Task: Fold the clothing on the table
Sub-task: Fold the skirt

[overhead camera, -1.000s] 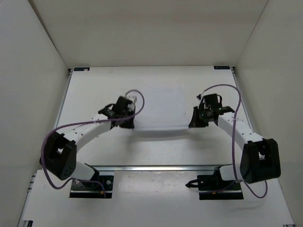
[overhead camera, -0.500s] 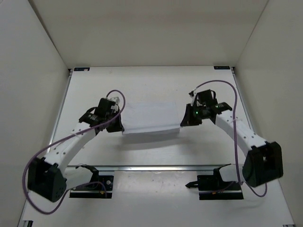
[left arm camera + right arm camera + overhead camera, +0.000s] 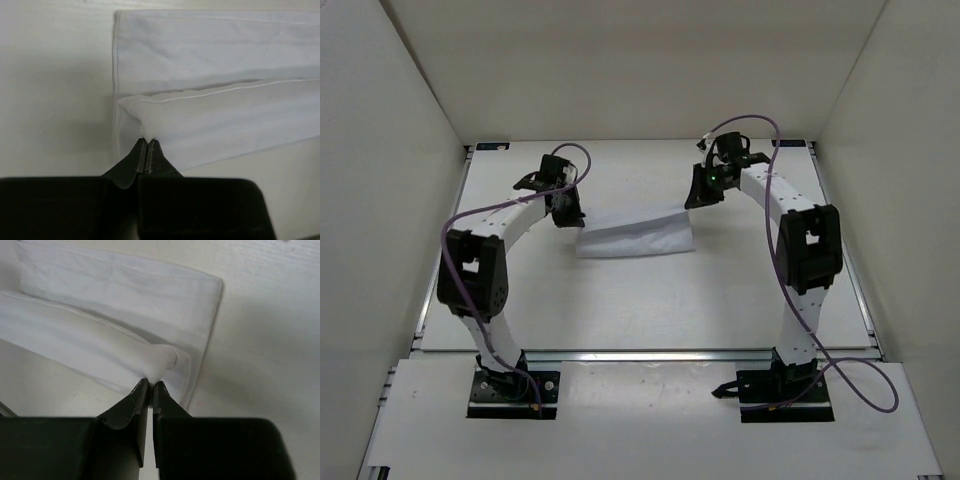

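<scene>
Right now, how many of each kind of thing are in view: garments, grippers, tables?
Clothing: 1, the white clothing
Grippers: 2, the left gripper and the right gripper, each shut on the clothing
Table: 1, the white table
Total: 4

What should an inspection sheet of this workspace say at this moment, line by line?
Surface: table, white and matte.
Job's things: clothing, white, partly folded, with one layer doubled over the other.
Clutter: nothing seen.
End effectors: left end effector shut on one corner of the upper layer; right end effector shut on the opposite corner.
Cables: purple cables loop above both wrists, apart from the fabric.
Surroundings: white walls on three sides.
</scene>
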Robot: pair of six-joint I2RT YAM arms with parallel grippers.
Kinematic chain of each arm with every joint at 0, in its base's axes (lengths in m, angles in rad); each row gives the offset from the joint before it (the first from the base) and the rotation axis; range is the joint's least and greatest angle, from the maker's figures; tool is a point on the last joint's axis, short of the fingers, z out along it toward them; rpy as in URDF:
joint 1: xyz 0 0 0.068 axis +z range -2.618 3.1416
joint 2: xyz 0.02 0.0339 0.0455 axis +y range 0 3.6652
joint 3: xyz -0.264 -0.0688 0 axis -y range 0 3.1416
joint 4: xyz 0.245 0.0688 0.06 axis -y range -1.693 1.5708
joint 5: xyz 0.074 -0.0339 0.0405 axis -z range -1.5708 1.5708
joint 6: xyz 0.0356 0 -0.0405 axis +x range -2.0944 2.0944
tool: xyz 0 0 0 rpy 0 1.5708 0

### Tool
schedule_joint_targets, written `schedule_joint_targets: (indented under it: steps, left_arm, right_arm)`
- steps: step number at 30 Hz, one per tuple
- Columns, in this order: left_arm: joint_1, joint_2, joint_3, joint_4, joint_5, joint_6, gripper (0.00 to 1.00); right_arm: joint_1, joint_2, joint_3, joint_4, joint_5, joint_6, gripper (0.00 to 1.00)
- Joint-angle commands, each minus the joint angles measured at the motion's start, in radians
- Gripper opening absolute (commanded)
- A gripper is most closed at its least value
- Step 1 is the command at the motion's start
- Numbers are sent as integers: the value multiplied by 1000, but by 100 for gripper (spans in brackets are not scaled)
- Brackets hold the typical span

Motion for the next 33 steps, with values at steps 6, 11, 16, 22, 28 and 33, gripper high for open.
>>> schedule_joint_targets:
  steps: [6, 11, 16, 22, 28, 33]
  left_arm:
    - [18, 204, 208, -9, -60, -4, 68]
    - [10, 109, 147, 50, -135, -3, 99]
    - [17, -18, 31, 144, -100, -41, 81]
    - [-52, -138, -142, 220, -45, -71, 11]
    - [-100, -132, -288, 368, 47, -119, 0]
    - [-80, -72, -286, 426, 77, -145, 3]
  right_arm:
    - [-69, 252, 308, -41, -96, -20, 65]
    - [-64, 216, 334, -45, -59, -43, 84]
    - [-57, 127, 227, 34, -80, -28, 45]
    - [-11, -13, 32, 108, -76, -29, 0]
    - [28, -110, -190, 251, -74, -46, 0]
    - [11, -24, -139, 214, -123, -37, 0]
